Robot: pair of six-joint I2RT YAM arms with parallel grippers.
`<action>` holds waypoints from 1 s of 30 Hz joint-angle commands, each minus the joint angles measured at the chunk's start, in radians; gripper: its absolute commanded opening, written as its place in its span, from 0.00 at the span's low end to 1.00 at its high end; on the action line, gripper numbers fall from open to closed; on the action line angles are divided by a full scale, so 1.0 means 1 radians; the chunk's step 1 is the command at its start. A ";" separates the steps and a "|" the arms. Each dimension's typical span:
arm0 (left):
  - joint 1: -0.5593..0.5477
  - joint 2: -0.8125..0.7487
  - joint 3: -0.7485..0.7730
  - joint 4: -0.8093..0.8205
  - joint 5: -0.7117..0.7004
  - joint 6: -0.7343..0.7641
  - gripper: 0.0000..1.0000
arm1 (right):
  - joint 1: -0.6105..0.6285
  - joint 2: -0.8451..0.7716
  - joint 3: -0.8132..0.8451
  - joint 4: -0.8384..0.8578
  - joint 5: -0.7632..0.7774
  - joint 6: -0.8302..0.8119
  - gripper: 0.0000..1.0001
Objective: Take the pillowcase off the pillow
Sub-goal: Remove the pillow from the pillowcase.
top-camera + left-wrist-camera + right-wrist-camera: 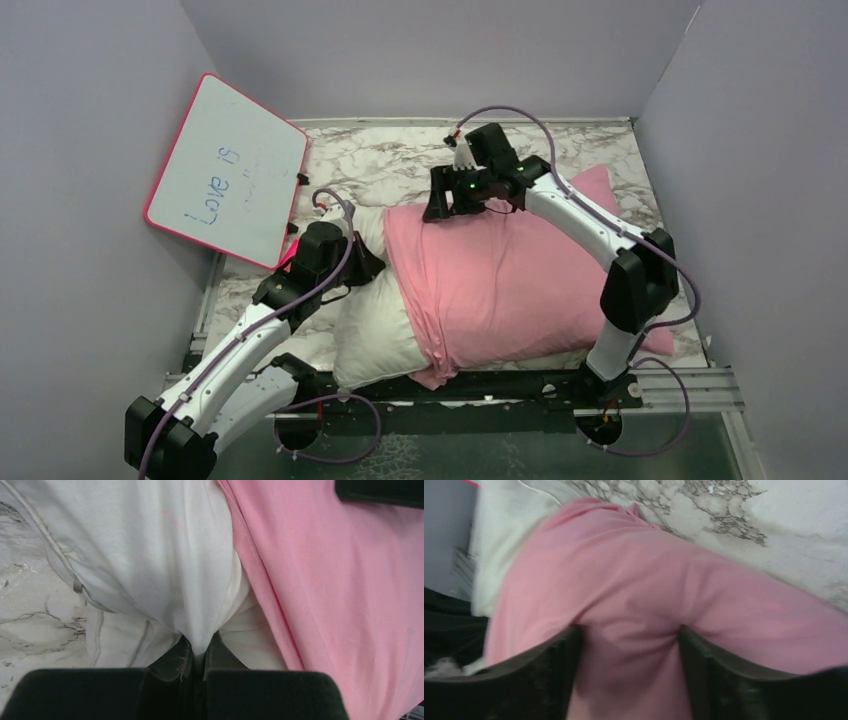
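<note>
The white pillow point(375, 335) lies across the marble table, its left end bare. The plain pink pillowcase point(500, 280) covers the rest of it, with its open hem running down the middle. My left gripper point(368, 258) is at the pillow's bare far-left part, shut on a pinch of white pillow point(150, 545) fabric; in the left wrist view the left gripper point(200, 652) has the cloth drawn into a peak between its jaws. The pillowcase point(340, 590) hem lies just right of it. My right gripper point(468, 208) stands open on the far edge; in the right wrist view the right gripper point(630, 632) straddles a bulge of pillowcase point(624, 570).
A pink-framed whiteboard point(225, 170) with blue writing leans against the left wall. Grey walls close in the left, far and right sides. Marble table top point(400, 160) shows beyond the pillow. A metal rail point(500, 385) runs along the near edge by the arm bases.
</note>
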 commanded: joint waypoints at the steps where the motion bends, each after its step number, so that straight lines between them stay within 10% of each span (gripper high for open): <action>1: -0.004 -0.020 -0.028 -0.067 0.045 -0.017 0.00 | 0.018 0.062 0.046 -0.108 0.006 -0.109 0.62; 8: -0.004 -0.088 -0.051 -0.098 -0.042 -0.146 0.00 | 0.009 -0.119 -0.058 -0.002 0.403 -0.112 0.01; 21: -0.004 -0.180 -0.041 -0.233 -0.121 -0.184 0.00 | -0.095 -0.098 0.006 -0.113 0.746 -0.183 0.01; 24: -0.004 -0.183 -0.034 -0.224 -0.107 -0.170 0.00 | -0.096 -0.099 0.075 -0.166 0.517 -0.172 0.07; 30: -0.004 -0.167 -0.013 -0.179 -0.056 -0.125 0.00 | -0.093 -0.176 -0.025 0.068 -0.075 -0.039 0.53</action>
